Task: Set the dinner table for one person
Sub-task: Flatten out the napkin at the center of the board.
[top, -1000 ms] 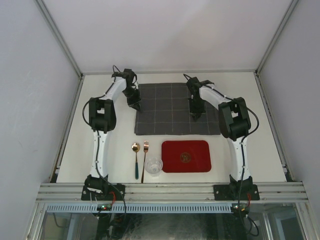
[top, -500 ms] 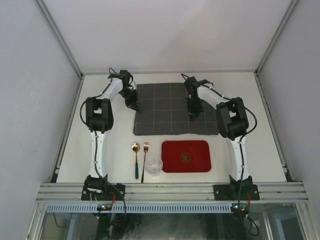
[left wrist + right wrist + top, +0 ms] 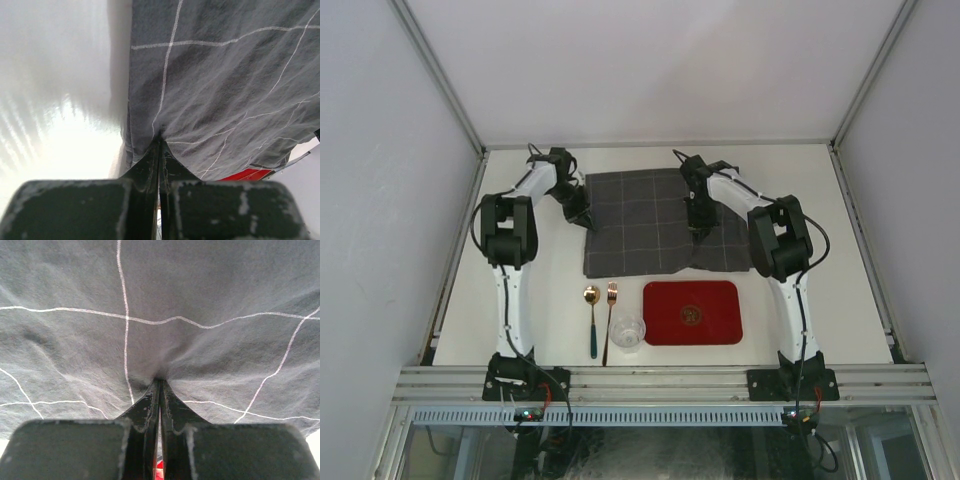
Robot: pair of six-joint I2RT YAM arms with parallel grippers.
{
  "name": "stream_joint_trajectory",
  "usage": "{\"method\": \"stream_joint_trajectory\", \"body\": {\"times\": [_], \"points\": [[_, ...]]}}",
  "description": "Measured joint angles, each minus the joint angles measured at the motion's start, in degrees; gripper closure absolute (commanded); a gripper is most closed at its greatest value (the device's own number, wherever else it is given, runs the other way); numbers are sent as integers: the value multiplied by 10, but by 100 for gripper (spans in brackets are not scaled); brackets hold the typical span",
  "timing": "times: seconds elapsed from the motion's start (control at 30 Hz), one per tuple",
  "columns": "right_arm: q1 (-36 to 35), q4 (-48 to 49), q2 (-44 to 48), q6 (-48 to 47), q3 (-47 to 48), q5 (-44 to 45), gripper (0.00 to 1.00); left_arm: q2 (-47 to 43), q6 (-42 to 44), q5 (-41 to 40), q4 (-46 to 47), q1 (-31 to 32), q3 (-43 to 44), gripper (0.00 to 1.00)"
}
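A dark grey checked cloth lies on the far half of the off-white dinner table. My left gripper is shut on the cloth's left edge. In the left wrist view the fingertips pinch a fold of cloth beside bare tabletop. My right gripper is shut on the cloth right of its middle. Its tips meet in a puckered ridge of fabric, which fills the right wrist view.
A red rectangular tray sits near the front edge, its corner showing past the cloth. To its left lie a gold spoon, a gold fork and a small clear glass bowl. White walls enclose the table.
Both arms have swung left, dragging the cloth a little leftward. The cloth now sits skewed, with its near edge kinked by the right gripper. The left jaws finished closing on its edge.
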State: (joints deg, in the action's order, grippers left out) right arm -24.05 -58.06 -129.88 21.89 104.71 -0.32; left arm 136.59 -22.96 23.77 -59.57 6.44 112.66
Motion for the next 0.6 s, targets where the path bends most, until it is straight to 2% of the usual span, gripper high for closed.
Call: {"method": "stream_joint_trajectory", "body": {"times": [0.2,0.6], "points": [[-1,3,0,1,-4,-1,100,-19,0,-7,1,-19,-33,100],[-9,45,28,13,-51,-2,100,-21,0,-12,-3,-36,-35,100]]}}
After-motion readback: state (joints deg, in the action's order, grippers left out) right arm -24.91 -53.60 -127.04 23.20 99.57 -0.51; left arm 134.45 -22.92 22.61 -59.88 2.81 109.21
